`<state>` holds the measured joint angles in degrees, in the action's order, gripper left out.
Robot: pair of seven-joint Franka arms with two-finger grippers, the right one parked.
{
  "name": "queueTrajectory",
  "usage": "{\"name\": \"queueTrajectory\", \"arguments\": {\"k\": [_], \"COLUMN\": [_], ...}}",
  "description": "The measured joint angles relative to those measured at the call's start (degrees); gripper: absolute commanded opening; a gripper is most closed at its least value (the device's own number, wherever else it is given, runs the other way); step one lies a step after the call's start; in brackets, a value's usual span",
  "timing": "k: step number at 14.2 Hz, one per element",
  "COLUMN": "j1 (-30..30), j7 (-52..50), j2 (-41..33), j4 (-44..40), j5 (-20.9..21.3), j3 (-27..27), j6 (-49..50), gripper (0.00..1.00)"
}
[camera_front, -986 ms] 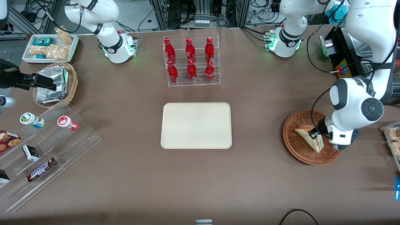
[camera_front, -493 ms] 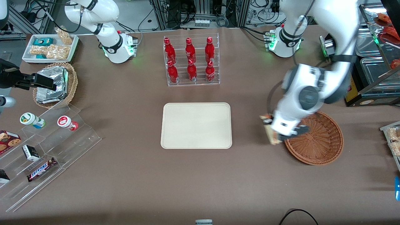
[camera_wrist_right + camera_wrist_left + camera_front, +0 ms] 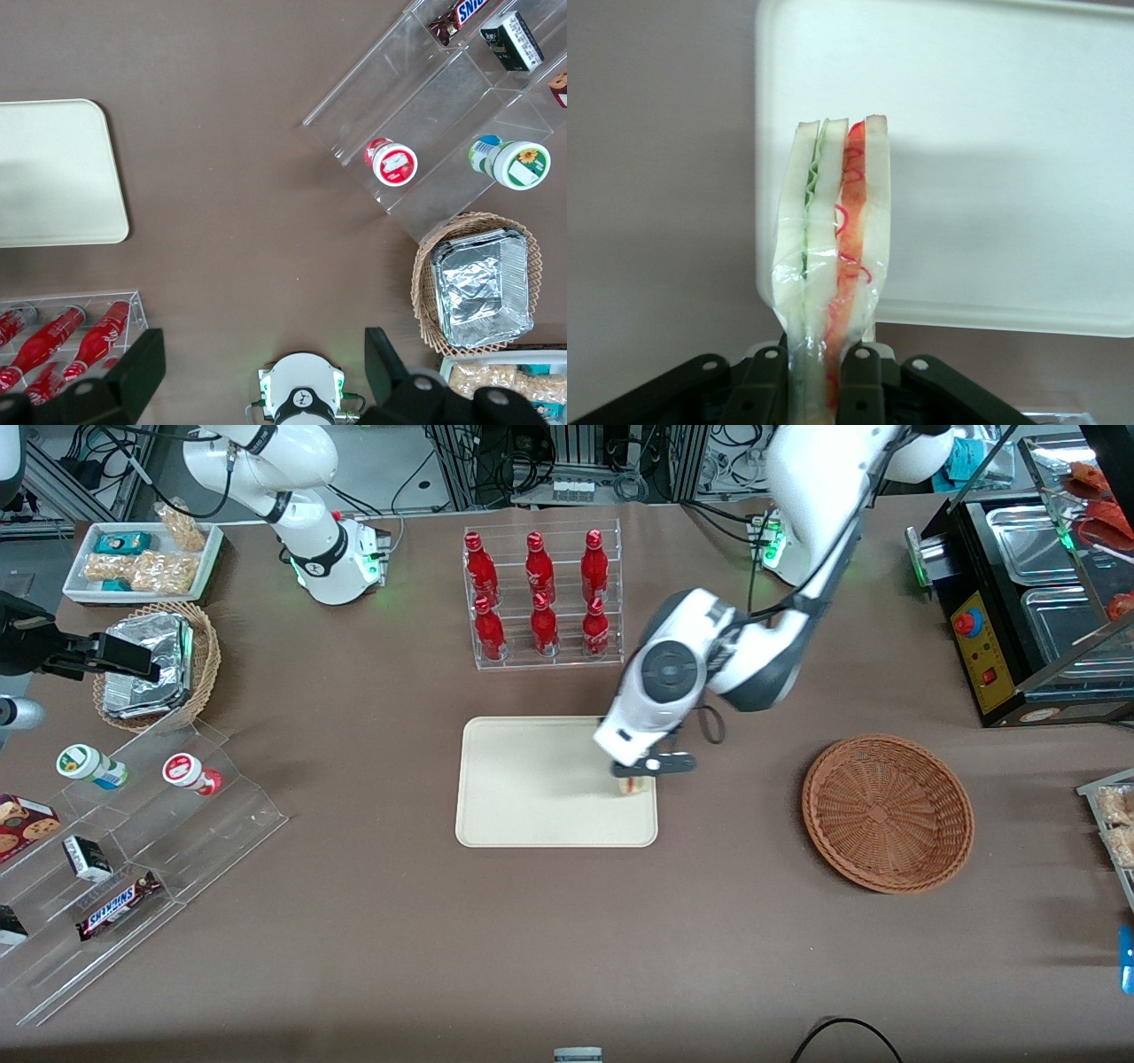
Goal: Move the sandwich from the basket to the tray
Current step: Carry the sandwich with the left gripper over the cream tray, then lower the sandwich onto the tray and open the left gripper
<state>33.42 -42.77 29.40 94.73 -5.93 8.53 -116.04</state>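
My left gripper is shut on the sandwich, a wedge of pale bread with green and red filling in clear wrap. It hangs just above the cream-beige tray, over the tray's edge toward the working arm's end. In the left wrist view the sandwich stands pinched between the black fingers, with the tray below it. The reddish-brown wicker basket sits empty toward the working arm's end of the table.
A clear rack of red bottles stands farther from the front camera than the tray. A clear stepped shelf with snacks, a tan basket of foil packs and a white snack tray lie toward the parked arm's end.
The left gripper lifted the sandwich out of the basket and carried it sideways to above the tray's edge. The basket is now empty.
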Motion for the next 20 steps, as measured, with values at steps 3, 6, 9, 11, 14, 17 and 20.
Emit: {"name": "queueTrajectory", "arguments": {"k": [3,6,9,11,14,17,20], "j1": [3.0,4.22,5.97,6.67,6.83,6.85,6.92], "j7": [-2.28,-2.47,-2.52,-2.55,-2.55,-2.54,-2.7], "j2": [4.35,5.88,7.28,9.43,12.65,13.77,13.27], "j4": [-4.16,-5.77,-7.55,-9.96,-12.74,-13.53,-14.87], "j5": [0.0,0.0,0.0,0.0,0.0,0.34,4.38], "j3": [0.02,0.07,0.08,0.06,0.01,-0.05,-0.3], "j6": [-0.07,-0.17,-0.32,-0.54,-1.39,-3.28,-3.19], "gripper": [0.25,0.25,0.28,0.3,0.96,1.0,1.0]}}
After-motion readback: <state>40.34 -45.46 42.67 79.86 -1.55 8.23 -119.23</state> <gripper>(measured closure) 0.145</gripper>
